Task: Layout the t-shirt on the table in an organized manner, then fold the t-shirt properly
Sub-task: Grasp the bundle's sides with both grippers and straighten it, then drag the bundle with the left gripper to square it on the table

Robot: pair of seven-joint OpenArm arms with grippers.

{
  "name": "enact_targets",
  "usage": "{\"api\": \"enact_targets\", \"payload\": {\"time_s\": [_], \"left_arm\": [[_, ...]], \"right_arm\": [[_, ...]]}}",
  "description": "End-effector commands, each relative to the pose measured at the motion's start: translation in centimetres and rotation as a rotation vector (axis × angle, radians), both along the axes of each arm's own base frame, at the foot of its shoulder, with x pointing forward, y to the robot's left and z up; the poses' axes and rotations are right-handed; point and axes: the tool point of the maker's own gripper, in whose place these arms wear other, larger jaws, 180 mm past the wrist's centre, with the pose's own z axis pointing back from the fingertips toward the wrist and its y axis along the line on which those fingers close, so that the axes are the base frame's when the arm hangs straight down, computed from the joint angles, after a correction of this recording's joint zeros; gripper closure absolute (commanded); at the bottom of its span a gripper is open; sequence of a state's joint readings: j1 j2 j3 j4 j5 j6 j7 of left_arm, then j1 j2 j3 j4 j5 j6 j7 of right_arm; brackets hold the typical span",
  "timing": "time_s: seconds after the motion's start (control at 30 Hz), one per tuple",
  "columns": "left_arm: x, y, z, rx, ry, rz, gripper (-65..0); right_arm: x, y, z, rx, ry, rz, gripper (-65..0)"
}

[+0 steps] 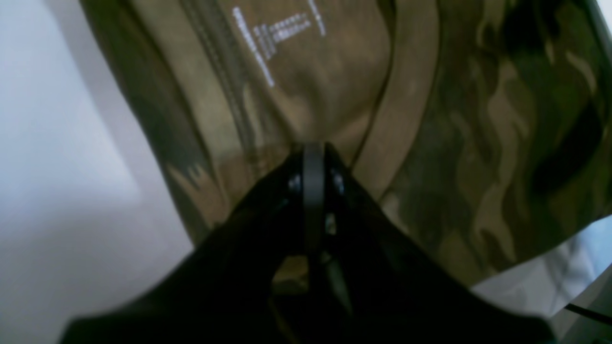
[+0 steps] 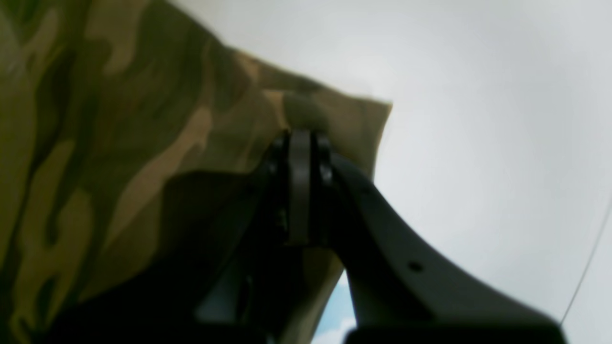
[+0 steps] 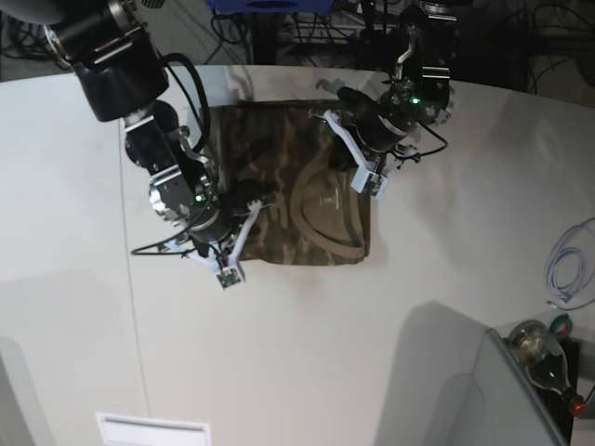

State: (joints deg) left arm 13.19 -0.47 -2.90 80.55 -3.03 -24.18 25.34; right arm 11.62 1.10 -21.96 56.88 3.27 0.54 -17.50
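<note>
Mid-fold step: t-shirt [image 3: 293,200] lies folded on the counter [image 3: 446,279]. Left end effector [image 1: 313,148] pinches cloth by the collar; right end effector [image 2: 301,136] pinches a shirt corner. Next likely needs both carrying the edge across evenly.

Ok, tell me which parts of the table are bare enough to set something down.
Bare white table spreads in front of the shirt, and along the far left edge. The middle is crowded: both tools, left and right, are clamped on the shirt. The right corner holds a cable coil and a bottle.
</note>
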Motion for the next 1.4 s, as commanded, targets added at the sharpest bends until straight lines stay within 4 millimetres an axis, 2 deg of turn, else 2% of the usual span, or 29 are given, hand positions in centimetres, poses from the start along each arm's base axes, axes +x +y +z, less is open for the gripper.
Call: {"api": "enact_targets", "payload": {"time_s": [0.0,0.13,0.23,0.37,0.47,0.5,0.63,0.7,0.8,0.83,0.9,0.97,1.03,1.1,1.17,1.2,1.27,1.37], "left_arm": [[0.7,-0.2,0.7,-0.013,-0.031,-0.003,0.0],[0.6,-0.2,0.6,-0.013,-0.026,-0.002,0.0],[0.0,-0.2,-0.3,-0.014,0.003,-0.001,0.0],[-0.4,-0.1,-0.8,-0.015,0.019,0.003,0.0],[0.0,-0.2,-0.3,-0.025,0.002,0.006,0.0],[0.3,-0.2,0.2,-0.026,-0.012,0.008,0.0],[2.2,-0.5,3.1,-0.028,-0.102,0.003,0.0],[3.1,-0.6,5.1,-0.032,-0.162,0.001,0.0],[4.0,-1.0,8.1,-0.075,-0.219,0.009,0.0],[4.1,-0.7,8.6,-0.087,-0.213,0.019,0.0],[4.6,1.3,9.0,-0.114,-0.189,0.089,0.0],[4.9,3.5,8.6,-0.15,-0.151,0.169,0.0],[4.9,5.0,7.8,-0.191,-0.115,0.231,0.0],[4.6,5.3,6.7,-0.231,-0.08,0.26,-21.6],[4.3,5.5,5.5,-0.245,-0.044,0.264,-39.0],[3.9,5.0,5.1,-0.261,-0.027,0.238,-45.9],[4.0,3.4,5.0,-0.301,-0.024,0.162,-53.5],[3.9,2.7,3.9,-0.329,0.007,0.133,-55.0]], "right_arm": [[1.0,-0.6,0.4,-0.016,-0.02,-0.014,-1.4],[1.4,-1.8,0.5,-0.006,-0.037,-0.052,-1.4],[1.8,-2.6,0.7,0.002,-0.041,-0.084,-1.4],[1.9,-3.2,0.8,0.008,-0.044,-0.104,-1.4],[1.7,-2.9,0.8,0.011,-0.042,-0.099,-1.4],[1.5,-2.7,0.9,0.019,-0.048,-0.097,-1.4],[1.8,-1.4,4.8,0.083,-0.18,-0.081,-1.4],[1.7,-0.7,7.2,0.114,-0.241,-0.074,-1.4],[0.8,-0.3,9.5,0.143,-0.292,-0.069,-1.4],[0.4,-0.8,10.1,0.137,-0.303,-0.067,-1.4],[-0.6,-1.1,10.8,0.139,-0.314,-0.062,-1.4],[-1.8,-1.1,11.3,0.147,-0.321,-0.059,-1.4],[-2.8,-1.7,11.2,0.135,-0.32,-0.052,-1.4],[-3.6,-1.9,10.9,0.129,-0.308,-0.05,-1.4],[-4.1,-2.3,10.4,0.118,-0.296,-0.047,-1.4],[-4.4,-2.3,10.2,0.117,-0.29,-0.047,-1.4],[-4.8,-2.4,9.7,0.114,-0.275,-0.048,-1.4],[-5.3,-2.5,9.3,0.112,-0.262,-0.048,-1.4]]}}
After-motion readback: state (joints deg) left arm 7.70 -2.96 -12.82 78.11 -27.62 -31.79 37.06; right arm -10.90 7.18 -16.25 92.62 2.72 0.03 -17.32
